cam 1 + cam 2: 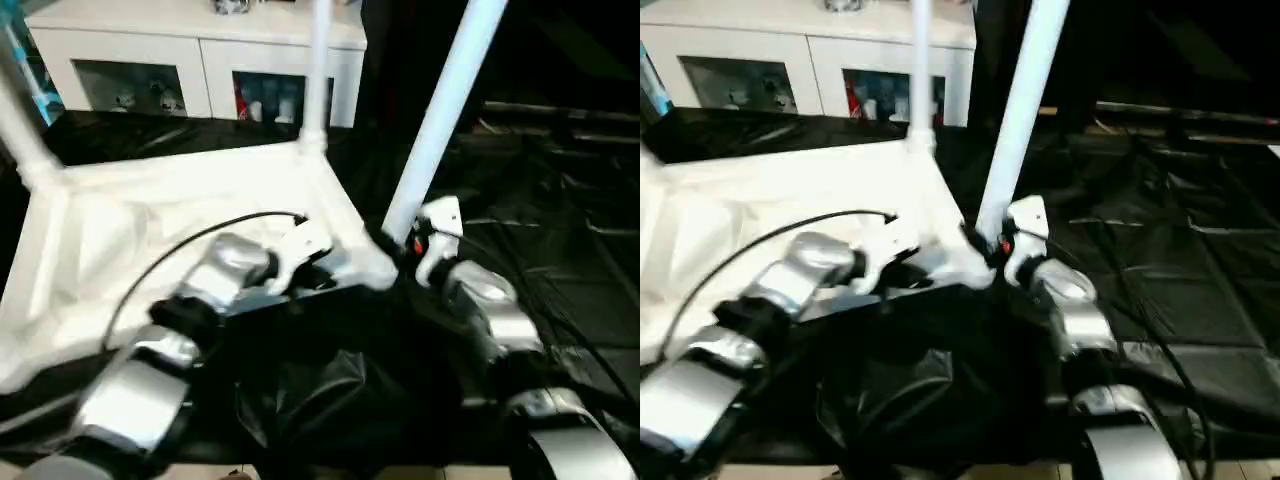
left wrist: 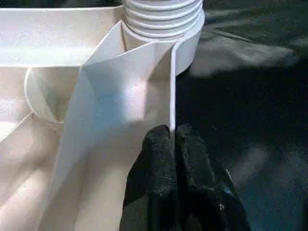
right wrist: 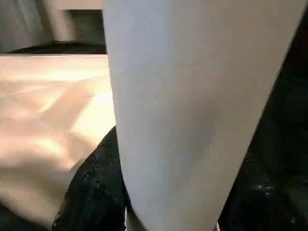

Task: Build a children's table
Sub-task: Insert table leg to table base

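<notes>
Left eye view: the tabletop lies upside down on black sheeting, ribbed underside up, so the corner sockets face upward to take legs. Behind it stands a white cabinet with glass doors.

Three legs visible. A far leg stands upright in its socket, and another leg rises at the far left corner. The near leg leans to the right from the near right corner, base at the socket. Judged: it is being seated or screwed in, not yet home, since it stands off vertical.

Right gripper holds the near leg low down, close to the socket, fingers about half spread around the tube. In the right wrist view a black finger shows beside the tube. A low grip probably gives best control over the base at the socket.

Left gripper: fingers pressed nearly together on the thin edge wall of the tabletop, just short of the threaded socket. Judged: it pins the top so it cannot shift or turn while the leg is worked.

Writing: none legible. No brand or label made out on the table parts or cabinet; the items behind the glass are too blurred to read.
</notes>
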{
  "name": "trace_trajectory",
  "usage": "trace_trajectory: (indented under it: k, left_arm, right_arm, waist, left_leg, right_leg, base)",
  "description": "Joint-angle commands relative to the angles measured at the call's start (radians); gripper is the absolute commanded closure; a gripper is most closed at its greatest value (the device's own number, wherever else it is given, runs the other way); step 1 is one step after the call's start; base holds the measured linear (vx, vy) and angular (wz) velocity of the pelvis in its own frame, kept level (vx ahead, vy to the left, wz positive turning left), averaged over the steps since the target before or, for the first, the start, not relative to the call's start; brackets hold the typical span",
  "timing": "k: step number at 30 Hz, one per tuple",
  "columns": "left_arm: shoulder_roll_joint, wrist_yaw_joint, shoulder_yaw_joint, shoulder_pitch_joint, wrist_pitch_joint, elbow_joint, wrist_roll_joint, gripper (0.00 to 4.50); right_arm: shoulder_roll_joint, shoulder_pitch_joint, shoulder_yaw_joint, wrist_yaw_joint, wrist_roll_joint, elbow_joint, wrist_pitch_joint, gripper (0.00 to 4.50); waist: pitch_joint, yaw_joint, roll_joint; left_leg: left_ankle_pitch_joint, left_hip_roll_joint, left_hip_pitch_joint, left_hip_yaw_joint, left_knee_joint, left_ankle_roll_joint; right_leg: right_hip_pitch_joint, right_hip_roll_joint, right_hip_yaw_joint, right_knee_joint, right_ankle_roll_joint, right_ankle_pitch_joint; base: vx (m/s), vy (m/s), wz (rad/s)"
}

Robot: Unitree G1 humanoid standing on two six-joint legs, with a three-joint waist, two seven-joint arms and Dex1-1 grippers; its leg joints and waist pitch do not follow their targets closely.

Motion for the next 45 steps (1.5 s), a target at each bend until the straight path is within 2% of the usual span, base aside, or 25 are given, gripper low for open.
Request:
trace_trajectory:
  k: [1, 3, 6, 8, 9, 10, 13, 19, 21, 22, 24, 27, 28, 30, 31, 35, 36, 37, 40, 43, 45]
  left_arm:
    - [-0.046, 0.119, 0.026, -0.057, 0.04, 0.008, 0.008, 4.5]
    - [-0.071, 0.158, 0.02, -0.067, 0.048, 0.026, 0.02, 4.5]
    - [-0.099, 0.214, 0.014, -0.085, 0.049, 0.065, 0.037, 4.5]
    - [-0.099, 0.216, 0.015, -0.086, 0.048, 0.07, 0.036, 4.5]
    - [-0.098, 0.216, 0.014, -0.088, 0.045, 0.075, 0.035, 4.5]
    - [-0.098, 0.217, 0.015, -0.09, 0.043, 0.081, 0.036, 4.5]
    - [-0.094, 0.215, 0.014, -0.091, 0.039, 0.088, 0.039, 4.5]
    - [-0.093, 0.211, 0.017, -0.097, 0.032, 0.105, 0.045, 4.5]
    - [-0.095, 0.209, 0.017, -0.098, 0.029, 0.11, 0.045, 4.5]
    - [-0.094, 0.206, 0.017, -0.098, 0.025, 0.111, 0.045, 4.5]
    - [-0.091, 0.192, 0.015, -0.093, 0.01, 0.106, 0.043, 4.5]
    - [-0.086, 0.169, 0.011, -0.085, -0.03, 0.098, 0.04, 4.5]
    - [-0.086, 0.169, 0.011, -0.085, -0.03, 0.098, 0.04, 4.5]
    - [-0.085, 0.161, 0.012, -0.083, -0.043, 0.094, 0.037, 4.5]
    - [-0.082, 0.149, 0.012, -0.081, -0.06, 0.088, 0.034, 4.5]
    - [-0.064, 0.1, 0.009, -0.067, -0.114, 0.067, 0.026, 4.5]
    - [-0.06, 0.093, 0.009, -0.064, -0.12, 0.064, 0.025, 4.5]
    - [-0.056, 0.085, 0.009, -0.06, -0.124, 0.059, 0.023, 4.5]
    - [-0.043, 0.046, 0.003, -0.047, -0.157, 0.042, 0.019, 4.5]
    - [-0.028, -0.01, -0.002, -0.03, -0.194, 0.019, 0.009, 4.5]
    - [-0.008, -0.081, -0.008, -0.007, -0.225, -0.015, -0.008, 4.5]
  right_arm:
    - [0.035, 0.026, 0.007, -0.101, -0.025, 0.161, 0.078, 2.59]
    - [0.051, 0.003, 0.006, -0.133, -0.032, 0.187, 0.077, 2.59]
    - [0.081, -0.028, -0.001, -0.18, -0.047, 0.22, 0.073, 2.59]
    - [0.085, -0.029, -0.002, -0.185, -0.049, 0.222, 0.073, 2.59]
    - [0.087, -0.03, 0.0, -0.186, -0.054, 0.228, 0.07, 2.59]
    - [0.089, -0.035, 0.001, -0.191, -0.06, 0.241, 0.062, 2.59]
    - [0.091, -0.04, 0.001, -0.196, -0.064, 0.253, 0.055, 2.59]
    - [0.092, -0.059, 0.001, -0.201, -0.076, 0.285, 0.047, 2.59]
    - [0.09, -0.068, 0.004, -0.196, -0.089, 0.294, 0.042, 2.59]
    - [0.091, -0.073, 0.0, -0.183, -0.087, 0.297, 0.037, 2.03]
    - [0.089, -0.081, -0.008, -0.158, -0.078, 0.293, 0.027, 1.89]
    - [0.083, -0.093, -0.015, -0.114, -0.063, 0.28, 0.01, 1.46]
    - [0.083, -0.093, -0.015, -0.114, -0.063, 0.28, 0.01, 1.41]
    - [0.078, -0.097, -0.015, -0.084, -0.057, 0.27, -0.002, 1.35]
    - [0.074, -0.1, -0.019, -0.055, -0.049, 0.26, -0.011, 1.12]
    - [0.046, -0.104, -0.018, 0.047, -0.049, 0.226, -0.042, 0.85]
    - [0.041, -0.102, -0.015, 0.065, -0.051, 0.219, -0.047, 0.74]
    - [0.032, -0.097, -0.007, 0.087, -0.055, 0.205, -0.048, 0.65]
    - [0.002, -0.079, 0.018, 0.14, -0.068, 0.164, -0.046, 0.42]
    - [-0.031, -0.054, 0.036, 0.211, -0.064, 0.115, -0.04, 0.42]
    - [-0.071, -0.019, 0.05, 0.309, -0.045, 0.045, -0.017, 0.42]
  waist:
    - [-0.051, 0.0, 0.016]
    - [-0.052, -0.002, 0.016]
    - [-0.049, 0.001, 0.017]
    - [-0.048, 0.002, 0.016]
    - [-0.047, 0.003, 0.022]
    - [-0.045, 0.002, 0.018]
    - [-0.044, 0.001, 0.018]
    - [-0.043, -0.002, 0.02]
    - [-0.041, -0.005, 0.018]
    - [-0.041, -0.005, 0.018]
    - [-0.041, -0.007, 0.018]
    - [-0.045, -0.009, 0.015]
    - [-0.044, -0.01, 0.018]
    - [-0.045, -0.01, 0.017]
    - [-0.045, -0.009, 0.016]
    - [-0.05, -0.008, 0.016]
    - [-0.05, -0.008, 0.016]
    - [-0.052, -0.007, 0.015]
    - [-0.054, -0.005, 0.014]
    - [-0.058, 0.0, 0.013]
    - [-0.06, 0.002, 0.012]
  left_leg:
    - [-0.187, 0.071, 0.019, -0.038, -0.082, -0.006]
    - [-0.193, 0.071, 0.022, -0.037, -0.082, -0.008]
    - [-0.215, 0.071, 0.021, -0.038, -0.083, -0.005]
    - [-0.233, 0.071, 0.023, -0.038, -0.085, -0.005]
    - [-0.246, 0.071, 0.023, -0.039, -0.086, -0.006]
    - [-0.262, 0.072, 0.024, -0.039, -0.088, -0.01]
    - [-0.285, 0.072, 0.023, -0.04, -0.09, -0.016]
    - [-0.308, 0.072, 0.024, -0.042, -0.092, -0.022]
    - [-0.328, 0.072, 0.025, -0.043, -0.094, -0.026]
    - [-0.333, 0.073, 0.024, -0.044, -0.094, -0.027]
    - [-0.343, 0.073, 0.024, -0.044, -0.095, -0.025]
    - [-0.291, 0.074, 0.016, -0.044, -0.093, -0.01]
    - [-0.281, 0.074, 0.016, -0.042, -0.091, -0.001]
    - [-0.265, 0.073, 0.015, -0.04, -0.089, 0.009]
    - [-0.25, 0.073, 0.014, -0.039, -0.087, 0.02]
    - [-0.177, 0.074, 0.009, -0.037, -0.079, 0.056]
    - [-0.177, 0.074, 0.009, -0.037, -0.079, 0.056]
    - [-0.147, 0.073, 0.007, -0.035, -0.075, 0.078]
    - [-0.099, 0.073, 0.006, -0.034, -0.069, 0.11]
    - [-0.069, 0.072, 0.004, -0.033, -0.062, 0.139]
    - [-0.033, 0.072, 0.001, -0.032, -0.058, 0.165]
  right_leg:
    - [0.027, -0.089, 0.049, -0.069, -0.243, -0.04]
    - [0.025, -0.087, 0.048, -0.07, -0.249, -0.035]
    - [0.027, -0.089, 0.048, -0.075, -0.243, -0.063]
    - [0.026, -0.089, 0.049, -0.077, -0.236, -0.081]
    - [0.025, -0.09, 0.05, -0.079, -0.232, -0.098]
    - [0.023, -0.089, 0.05, -0.082, -0.227, -0.118]
    - [0.021, -0.09, 0.05, -0.087, -0.217, -0.166]
    - [0.017, -0.09, 0.051, -0.089, -0.212, -0.185]
    - [0.015, -0.092, 0.051, -0.093, -0.206, -0.228]
    - [0.015, -0.092, 0.051, -0.094, -0.204, -0.237]
    - [0.012, -0.092, 0.052, -0.096, -0.198, -0.252]
    - [0.019, -0.091, 0.051, -0.088, -0.209, -0.182]
    - [0.018, -0.092, 0.051, -0.087, -0.217, -0.161]
    - [0.02, -0.093, 0.051, -0.086, -0.227, -0.14]
    - [0.023, -0.094, 0.051, -0.085, -0.232, -0.127]
    - [0.027, -0.093, 0.049, -0.072, -0.254, -0.033]
    - [0.027, -0.093, 0.049, -0.072, -0.254, -0.033]
    - [0.029, -0.093, 0.048, -0.066, -0.267, 0.021]
    - [0.032, -0.092, 0.045, -0.058, -0.283, 0.088]
    - [0.035, -0.094, 0.044, -0.052, -0.288, 0.138]
    - [0.035, -0.089, 0.041, -0.043, -0.296, 0.202]
  base:
    - [0.0, 0.0, 0.0]
    - [0.0, 0.0, 0.0]
    - [0.0, 0.0, 0.0]
    - [0.0, 0.0, 0.0]
    - [0.0, 0.0, 0.0]
    - [0.0, 0.0, 0.0]
    - [0.0, 0.0, 0.0]
    - [0.0, 0.0, 0.0]
    - [0.0, 0.0, 0.0]
    - [0.0, 0.0, 0.0]
    - [0.0, 0.0, 0.0]
    - [0.0, 0.0, 0.0]
    - [0.0, 0.0, 0.0]
    - [0.0, 0.0, 0.0]
    - [0.0, 0.0, 0.0]
    - [0.0, 0.0, 0.0]
    - [0.0, 0.0, 0.0]
    - [0.0, 0.0, 0.0]
    - [0.0, 0.0, 0.0]
    - [0.0, 0.0, 0.0]
    - [0.0, 0.0, 0.0]
